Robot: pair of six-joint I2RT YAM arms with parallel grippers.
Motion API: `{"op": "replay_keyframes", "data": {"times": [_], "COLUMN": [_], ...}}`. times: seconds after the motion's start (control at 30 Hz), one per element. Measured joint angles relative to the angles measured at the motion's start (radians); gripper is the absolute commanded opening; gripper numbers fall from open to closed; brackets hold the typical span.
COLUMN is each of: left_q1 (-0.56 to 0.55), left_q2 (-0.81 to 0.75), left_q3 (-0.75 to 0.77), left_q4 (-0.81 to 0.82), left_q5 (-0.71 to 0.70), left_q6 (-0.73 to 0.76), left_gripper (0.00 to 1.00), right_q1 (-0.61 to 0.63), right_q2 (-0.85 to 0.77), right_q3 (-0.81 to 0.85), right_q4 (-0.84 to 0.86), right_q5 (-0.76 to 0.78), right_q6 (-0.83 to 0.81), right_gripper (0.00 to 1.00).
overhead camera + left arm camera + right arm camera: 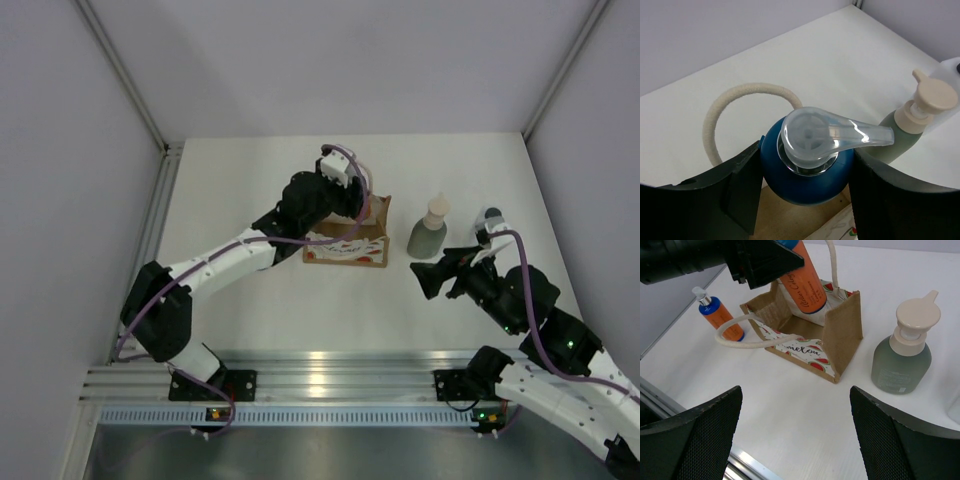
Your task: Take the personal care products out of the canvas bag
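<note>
The canvas bag (346, 248) stands open at mid-table, with a watermelon print on its front (807, 347). My left gripper (805, 185) is shut on the blue cap (805, 182) of an orange bottle (803, 282) with a clear pump head (832, 135). It holds the bottle tilted, with the bottle's base still inside the bag's mouth. In the top view the left gripper (352, 208) is over the bag. A grey-green bottle with a beige pump (427, 235) (902, 360) stands right of the bag. My right gripper (435, 275) (795, 440) is open and empty, near the bag's front right.
A small orange bottle with a blue cap (720, 317) stands on the table just left of the bag. A white bottle with a bluish top (490, 222) stands right of the grey-green one. A white loop handle (757, 342) hangs out over the bag's front. Grey walls enclose the table.
</note>
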Motion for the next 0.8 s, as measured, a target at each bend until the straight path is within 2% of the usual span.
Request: {"op": "replay_keyframes", "data": {"times": [0.27, 0.4, 0.57, 0.7, 0.8], "left_q1": [-0.004, -0.005, 0.002, 0.063, 0.160], "left_q2": [-0.131, -0.182, -0.221, -0.223, -0.220], "left_q3": [0.011, 0.048, 0.084, 0.095, 0.091], "left_q4": [-0.069, -0.131, -0.173, -0.202, -0.226], "left_q5": [-0.066, -0.198, -0.444, -0.581, -0.623], "left_q6": [-0.002, -0.008, 0.008, 0.005, -0.019], "left_gripper": [0.00, 0.00, 0.00, 0.00, 0.00], "right_q1": [0.000, 0.000, 0.000, 0.000, 0.000], "right_q2": [0.000, 0.000, 0.001, 0.003, 0.003], "right_q3": [0.000, 0.000, 0.000, 0.000, 0.000], "right_q4": [0.000, 0.001, 0.004, 0.005, 0.009], "right_q5": [0.006, 0.009, 0.007, -0.003, -0.020], "right_q6": [0.000, 0.000, 0.001, 0.003, 0.005], "right_gripper": [0.85, 0.85, 0.85, 0.85, 0.85]}}
